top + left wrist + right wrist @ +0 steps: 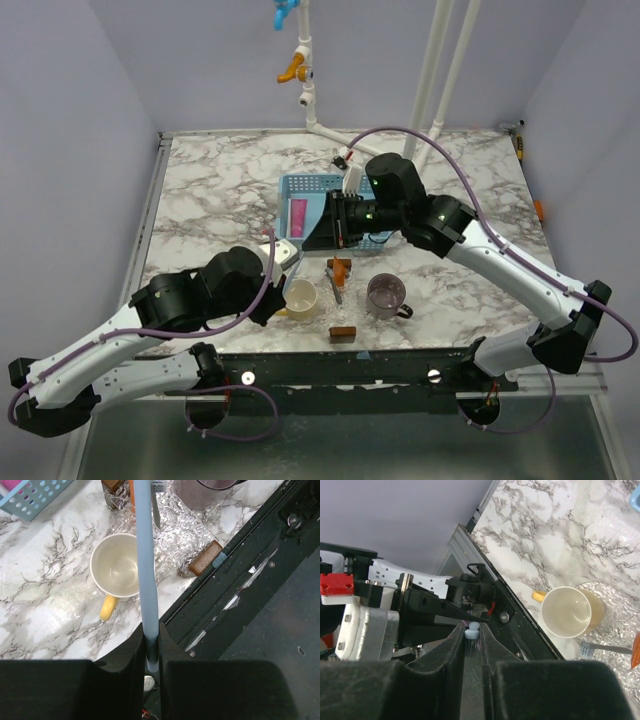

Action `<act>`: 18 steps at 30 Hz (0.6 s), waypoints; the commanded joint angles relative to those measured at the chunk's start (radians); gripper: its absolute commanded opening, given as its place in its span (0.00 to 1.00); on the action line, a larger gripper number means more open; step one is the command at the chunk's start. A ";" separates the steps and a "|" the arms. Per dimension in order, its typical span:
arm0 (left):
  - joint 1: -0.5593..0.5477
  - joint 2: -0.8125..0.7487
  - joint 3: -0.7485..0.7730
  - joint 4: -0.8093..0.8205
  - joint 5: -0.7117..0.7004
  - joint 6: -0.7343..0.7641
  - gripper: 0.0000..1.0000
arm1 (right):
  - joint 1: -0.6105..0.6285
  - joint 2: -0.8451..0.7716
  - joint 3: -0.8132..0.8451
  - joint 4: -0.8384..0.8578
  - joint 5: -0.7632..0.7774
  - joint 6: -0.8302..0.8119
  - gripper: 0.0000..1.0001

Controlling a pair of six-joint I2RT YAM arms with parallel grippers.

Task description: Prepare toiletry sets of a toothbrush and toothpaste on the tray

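Observation:
A pale blue toothbrush is held at both ends above the table. My left gripper is shut on its handle end. My right gripper is shut around its bristled head. In the top view the two grippers, left and right, face each other closely, with the brush between them, just left of the foil tray. The orange toothpaste lies on the tray beside a thin grey brush.
A cream cup with a yellow handle stands left of the tray, below the held brush. A purple cup stands to the tray's right. A blue basket holding a pink item sits behind. The table's front rail is near.

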 commanded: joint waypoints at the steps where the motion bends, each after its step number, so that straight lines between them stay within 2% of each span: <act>1: -0.005 -0.020 -0.015 0.036 -0.015 0.003 0.00 | 0.009 0.007 -0.027 0.019 -0.036 0.002 0.14; 3: -0.004 -0.024 -0.019 0.050 -0.022 0.004 0.00 | 0.008 0.004 -0.031 0.018 -0.034 -0.004 0.06; 5: -0.003 -0.030 -0.025 0.065 -0.025 0.007 0.08 | 0.009 -0.005 -0.035 0.016 -0.013 -0.011 0.00; 8: -0.005 -0.036 -0.031 0.080 -0.021 0.015 0.14 | 0.008 -0.025 -0.043 0.015 0.020 -0.023 0.00; 11: -0.004 -0.040 -0.035 0.094 -0.007 0.021 0.31 | 0.009 -0.049 -0.052 0.021 0.036 -0.033 0.00; 18: -0.004 -0.082 -0.058 0.161 0.021 0.026 0.61 | 0.009 -0.104 -0.048 -0.024 0.104 -0.091 0.00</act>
